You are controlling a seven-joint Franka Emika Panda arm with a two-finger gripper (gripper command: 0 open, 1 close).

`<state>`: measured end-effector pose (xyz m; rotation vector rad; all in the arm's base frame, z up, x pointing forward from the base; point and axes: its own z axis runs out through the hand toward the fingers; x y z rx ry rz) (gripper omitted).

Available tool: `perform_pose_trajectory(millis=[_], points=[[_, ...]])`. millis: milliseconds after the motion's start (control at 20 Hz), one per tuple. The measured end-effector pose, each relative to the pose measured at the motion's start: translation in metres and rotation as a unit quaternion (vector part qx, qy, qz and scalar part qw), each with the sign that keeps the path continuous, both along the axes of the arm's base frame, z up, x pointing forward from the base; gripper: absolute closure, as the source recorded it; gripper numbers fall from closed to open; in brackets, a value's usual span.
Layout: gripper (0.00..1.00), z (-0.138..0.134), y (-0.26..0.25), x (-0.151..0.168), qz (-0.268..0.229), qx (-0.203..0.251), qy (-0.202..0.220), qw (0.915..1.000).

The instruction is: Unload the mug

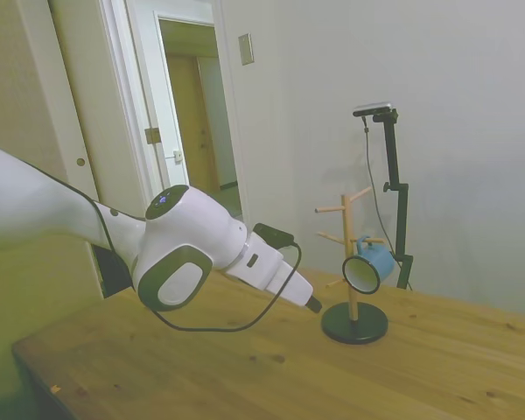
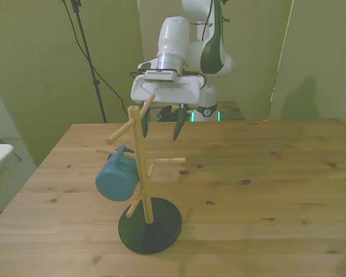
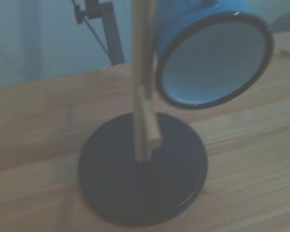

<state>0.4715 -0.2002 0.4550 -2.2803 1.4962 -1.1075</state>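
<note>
blue mug [image 2: 116,181] hung by its handle on a peg of the wooden rack [image 2: 141,167], mouth tilted sideways, rack stood on the table [image 2: 265,190], gripper [image 2: 161,122] held open and empty, behind the rack, apart from the mug

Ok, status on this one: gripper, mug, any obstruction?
Gripper open, empty, short of the rack. Mug hanging by its handle on a peg. Pegs crowd the approach.

One mug [image 2: 116,182] hangs on one wooden mug tree [image 2: 139,151] with one round black base [image 2: 150,225], on one wooden surface [image 2: 265,190].
</note>
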Motion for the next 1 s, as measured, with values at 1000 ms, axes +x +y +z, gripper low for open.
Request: perform_pose_trajectory(millis=[1000], points=[[0.0, 0.0, -0.093, 0.058, -0.048, 0.001, -0.033, 0.9983]])
